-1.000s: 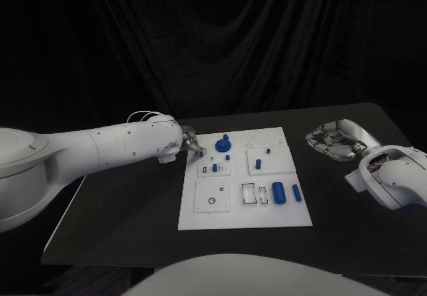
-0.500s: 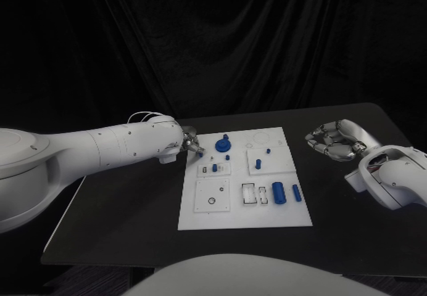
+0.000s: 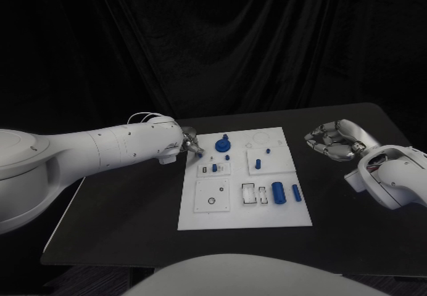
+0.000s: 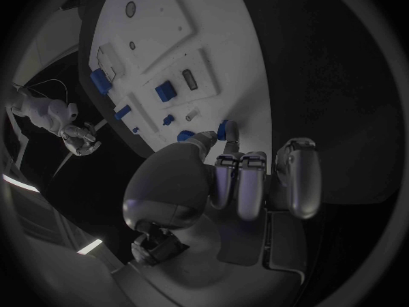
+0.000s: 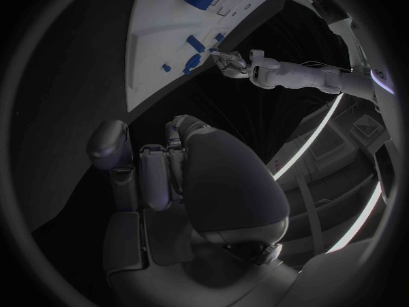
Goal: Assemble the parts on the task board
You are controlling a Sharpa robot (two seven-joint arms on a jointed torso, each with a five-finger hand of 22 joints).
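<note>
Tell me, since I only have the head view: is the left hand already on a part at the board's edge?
Observer: In the left wrist view, the left hand has a fingertip against a blue part on the task board. I can't confirm a grip.
Operator: Is the right hand holding anything?
Observer: In the right wrist view, the right hand has its fingers curled, off the board. No blue part sits by them.

Left hand (image 3: 190, 145) reaches inward, fingers curled at a blue part; right hand (image 3: 334, 139) curled, empty.
</note>
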